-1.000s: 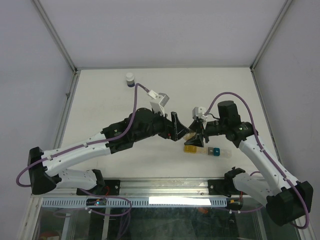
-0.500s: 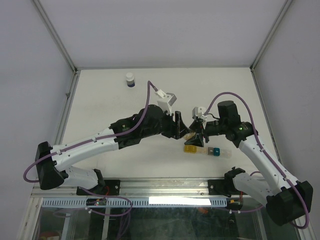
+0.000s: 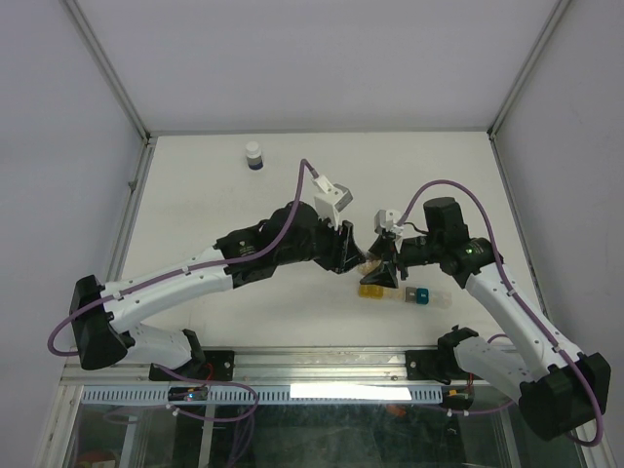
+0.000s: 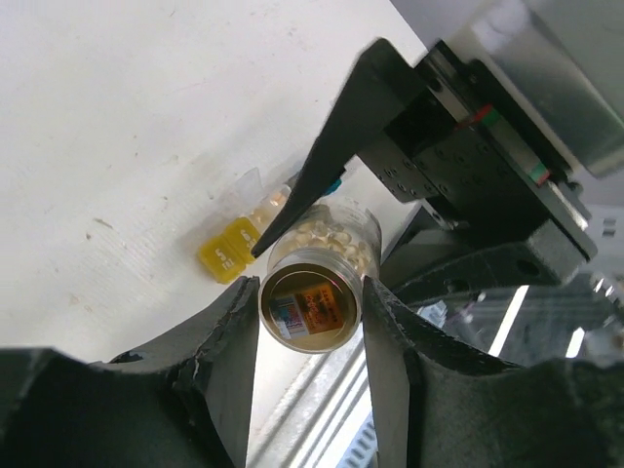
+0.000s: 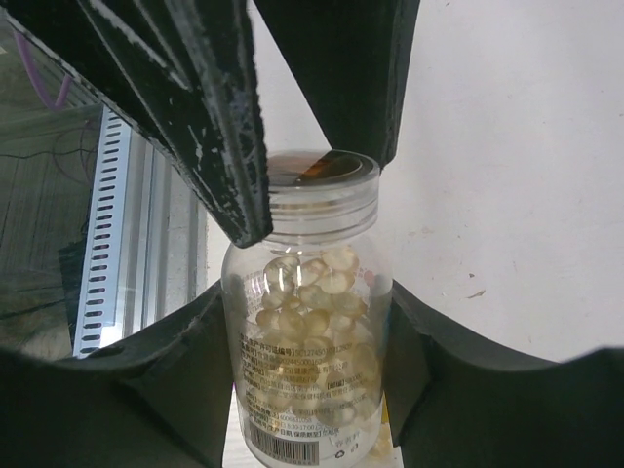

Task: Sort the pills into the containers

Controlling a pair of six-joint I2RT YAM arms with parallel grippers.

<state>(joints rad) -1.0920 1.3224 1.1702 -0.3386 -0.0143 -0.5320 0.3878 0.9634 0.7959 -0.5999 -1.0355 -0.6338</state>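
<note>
My right gripper (image 3: 383,264) is shut on a small clear vial (image 5: 310,341), held well above the table. The vial is full of pale tan pills (image 5: 314,291). My left gripper (image 4: 310,297) faces it from the left, and its fingers (image 4: 229,331) press both sides of the vial's clear screw cap (image 4: 308,304). In the top view the two grippers meet at the vial (image 3: 371,263). Right under them lies the strip of containers (image 3: 395,292), with its yellow compartment (image 4: 226,255) on the left and a teal one (image 3: 422,295) further right.
A white-capped dark blue bottle (image 3: 253,155) stands at the far left of the white table (image 3: 195,195). A metal rail (image 3: 322,366) runs along the near edge, and grey walls close in the sides and back.
My left gripper has moved down onto the vial and has shut on its cap. The right arm and the vial have stayed where they were.
</note>
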